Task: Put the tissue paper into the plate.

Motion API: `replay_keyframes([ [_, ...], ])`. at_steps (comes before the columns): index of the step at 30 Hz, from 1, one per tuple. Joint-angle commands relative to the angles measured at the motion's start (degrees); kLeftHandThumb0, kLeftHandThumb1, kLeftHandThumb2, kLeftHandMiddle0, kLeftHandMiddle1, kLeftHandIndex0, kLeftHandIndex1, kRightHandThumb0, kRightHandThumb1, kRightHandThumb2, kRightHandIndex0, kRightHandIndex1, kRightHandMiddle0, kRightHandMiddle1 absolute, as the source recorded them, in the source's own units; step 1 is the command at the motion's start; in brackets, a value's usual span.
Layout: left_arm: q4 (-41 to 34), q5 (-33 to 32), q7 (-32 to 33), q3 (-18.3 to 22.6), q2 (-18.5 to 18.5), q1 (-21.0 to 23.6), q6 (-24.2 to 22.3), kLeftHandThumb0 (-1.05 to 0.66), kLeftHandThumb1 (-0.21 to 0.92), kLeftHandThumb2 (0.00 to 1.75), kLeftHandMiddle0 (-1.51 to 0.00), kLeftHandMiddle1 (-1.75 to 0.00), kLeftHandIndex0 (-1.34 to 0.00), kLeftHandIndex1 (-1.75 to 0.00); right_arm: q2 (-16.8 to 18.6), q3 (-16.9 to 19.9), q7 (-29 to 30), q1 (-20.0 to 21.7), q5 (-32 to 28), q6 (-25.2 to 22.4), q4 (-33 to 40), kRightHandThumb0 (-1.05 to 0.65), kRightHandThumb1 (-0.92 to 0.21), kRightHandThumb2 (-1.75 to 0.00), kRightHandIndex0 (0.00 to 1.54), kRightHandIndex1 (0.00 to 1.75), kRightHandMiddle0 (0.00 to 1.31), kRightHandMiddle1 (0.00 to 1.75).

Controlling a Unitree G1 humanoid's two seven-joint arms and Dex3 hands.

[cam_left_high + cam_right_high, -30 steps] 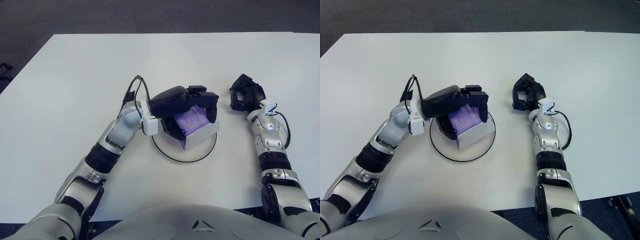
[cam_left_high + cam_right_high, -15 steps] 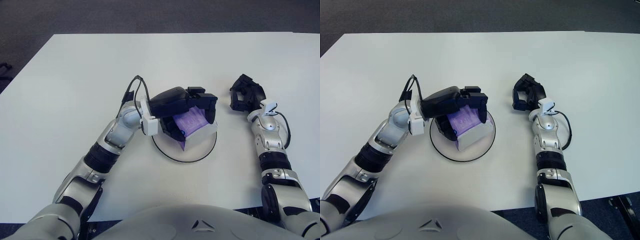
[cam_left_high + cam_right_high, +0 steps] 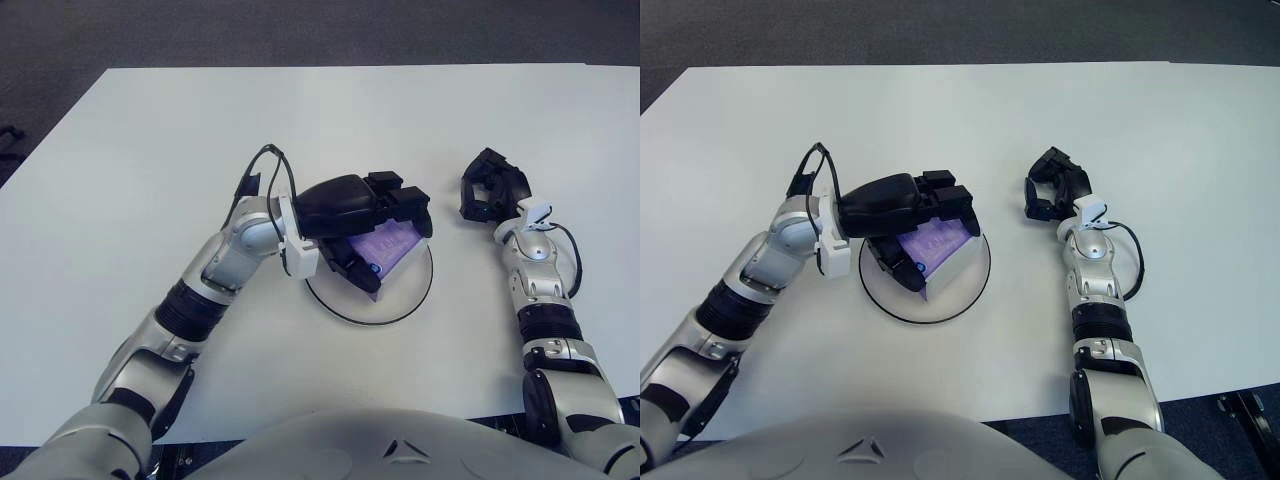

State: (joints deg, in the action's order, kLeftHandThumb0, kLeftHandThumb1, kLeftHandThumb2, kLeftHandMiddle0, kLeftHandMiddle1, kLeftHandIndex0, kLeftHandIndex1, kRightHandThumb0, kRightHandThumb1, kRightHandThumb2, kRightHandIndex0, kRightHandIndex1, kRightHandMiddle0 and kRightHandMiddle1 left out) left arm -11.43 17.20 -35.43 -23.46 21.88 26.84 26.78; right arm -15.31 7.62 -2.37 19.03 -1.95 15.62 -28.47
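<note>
A tissue paper pack, purple on top with a white side, lies tilted inside the round white plate with a dark rim at the table's middle. My left hand hovers over the pack from the left. Its black fingers are raised above the pack's far edge. The thumb sits at the pack's near-left corner, and the hand hides the pack's left part. My right hand shows to the right of the plate, fingers curled and holding nothing.
The white table spreads all around the plate, with dark floor beyond its far edge. A black cable loops up from my left wrist.
My left hand has drawn back a little to the left and its fingers have lifted off the pack's right side. The pack stays in the plate. The right arm has not moved.
</note>
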Motion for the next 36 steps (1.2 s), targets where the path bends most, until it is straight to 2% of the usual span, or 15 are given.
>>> replay_keyframes([
  [1,-0.85,-0.81,-2.56,-0.26,1.27,2.13,-0.55,-0.98,0.92,0.57,-0.1,-0.65,0.0,-0.67,3.09,-1.8,1.89,-7.11,2.35,-2.16,-3.58,-0.5,-0.27,-1.37,1.24,1.75,0.66,1.75],
  [8,0.49,-4.37,-6.52,-0.73,2.66,3.9,-0.23,-1.03,0.92,0.54,-0.07,-0.32,0.0,-0.35,2.66,-2.32,2.89,-6.97,3.72,-2.22,-4.04,-0.51,-0.24,-1.41,1.26,1.75,0.68,1.75],
  [14,0.87,-7.22,-9.64,-0.64,3.2,4.75,-1.04,-1.05,0.92,0.48,-0.02,-0.2,0.0,-0.25,2.86,-1.9,1.83,-6.82,2.68,-1.35,-4.72,-0.52,-0.23,-1.42,1.28,1.75,0.69,1.75],
  [20,2.3,-8.21,-11.04,-0.23,3.81,5.9,1.44,-1.05,0.92,0.51,0.0,-0.05,0.0,-0.09,3.68,-0.68,-0.45,-6.38,0.07,0.8,-6.05,-0.52,-0.22,-1.44,1.29,1.75,0.7,1.75],
  [28,2.05,-11.62,-12.26,0.49,3.95,5.2,-1.15,-1.05,0.92,0.47,0.0,0.0,0.0,0.0,3.57,-0.45,-2.15,-6.34,-0.75,2.96,-6.87,-0.52,-0.21,-1.44,1.27,1.75,0.7,1.75],
  [36,2.36,-12.86,-12.44,1.71,4.35,5.27,-1.82,-1.05,0.92,0.4,0.0,0.0,0.0,0.0,3.45,-1.22,1.99,-6.79,1.66,-0.84,-5.35,-0.52,-0.22,-1.43,1.25,1.75,0.69,1.75],
])
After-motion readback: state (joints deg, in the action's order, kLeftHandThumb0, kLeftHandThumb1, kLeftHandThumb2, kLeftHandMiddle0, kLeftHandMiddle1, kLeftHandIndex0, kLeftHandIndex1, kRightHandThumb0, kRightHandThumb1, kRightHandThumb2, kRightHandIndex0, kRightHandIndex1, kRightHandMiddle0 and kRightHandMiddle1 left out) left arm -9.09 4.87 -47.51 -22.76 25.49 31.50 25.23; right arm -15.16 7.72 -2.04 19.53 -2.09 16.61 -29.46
